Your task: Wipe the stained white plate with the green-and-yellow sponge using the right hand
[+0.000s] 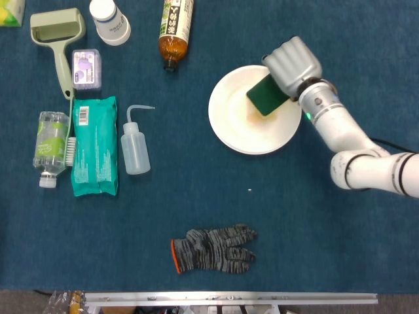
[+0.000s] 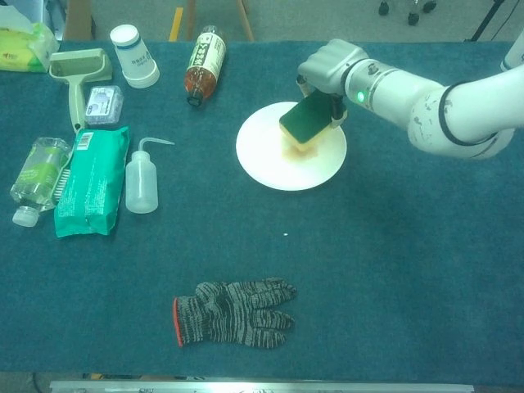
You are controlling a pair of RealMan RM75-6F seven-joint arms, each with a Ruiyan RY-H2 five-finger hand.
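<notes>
while the plate sits mid-table with a yellowish stain near its centre, you have the right hand gripping the sponge, yellow face down and seemingly touching the stain. tilt it flatter so more of that face meets the dish, and press lightly so the plate doesn't slide. sweep across the stain toward the near rim, staying inside the edge. the left hand shows in neither view.
</notes>
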